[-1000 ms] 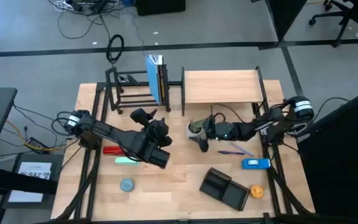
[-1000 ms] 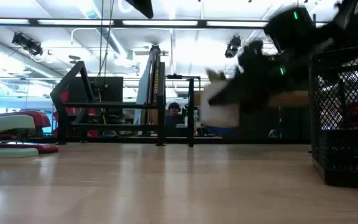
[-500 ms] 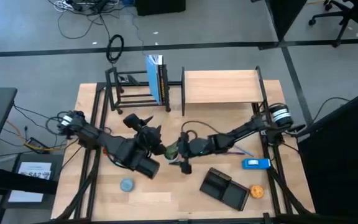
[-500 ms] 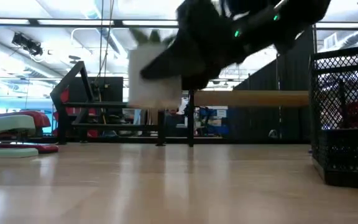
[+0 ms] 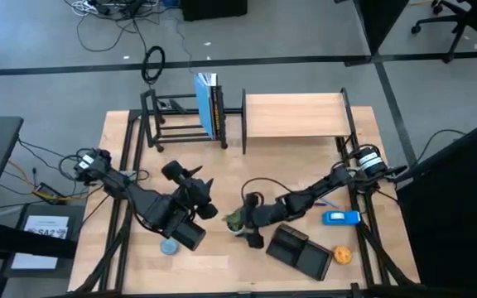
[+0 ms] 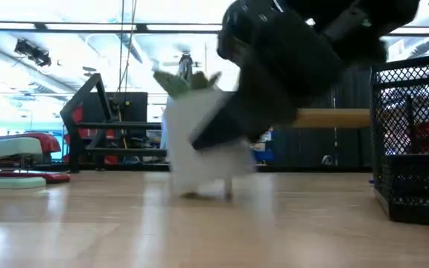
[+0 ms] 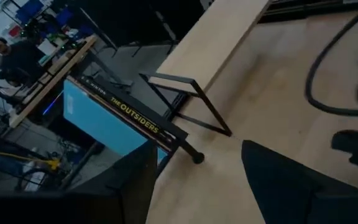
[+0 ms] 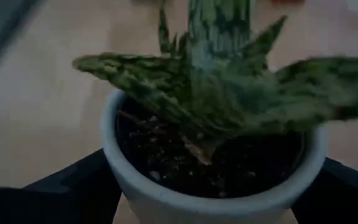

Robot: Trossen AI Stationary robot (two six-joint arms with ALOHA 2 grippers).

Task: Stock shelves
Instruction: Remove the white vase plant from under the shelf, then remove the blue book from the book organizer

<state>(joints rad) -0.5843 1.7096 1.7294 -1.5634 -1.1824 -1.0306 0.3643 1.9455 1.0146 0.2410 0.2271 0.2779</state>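
Note:
A small plant with green spotted leaves in a white pot (image 8: 210, 180) is held by my right gripper (image 5: 240, 222), near the table's middle and toward its near edge. In the low view the pot (image 6: 199, 145) shows blurred, low over the tabletop. My left gripper (image 5: 191, 179) stands open left of it with nothing between its fingers, pointing toward the black tube rack (image 5: 180, 122). The rack holds a blue book (image 7: 114, 118) upright. The wood-board shelf (image 5: 295, 114) stands at the far edge, right of the rack. My right gripper pinches the white pot between its two fingers, one on each side of the wall (image 8: 120, 180) below the rim. The fingers reach in from the table's right. The pot is a little tilted; I cannot tell whether its base touches the table.
A black mesh organizer (image 5: 301, 250) lies near the front right, with an orange thing (image 5: 342, 255) beside it. A blue object (image 5: 339, 218) lies to the right, a blue disc (image 5: 169, 246) at the front left. A pale green thing (image 6: 6, 152) lies at the left.
My right gripper has carried the potted plant from in front of the wood shelf toward the table's left and near edges, and down close to the tabletop. My left gripper has drawn back toward the near edge, away from the black rack.

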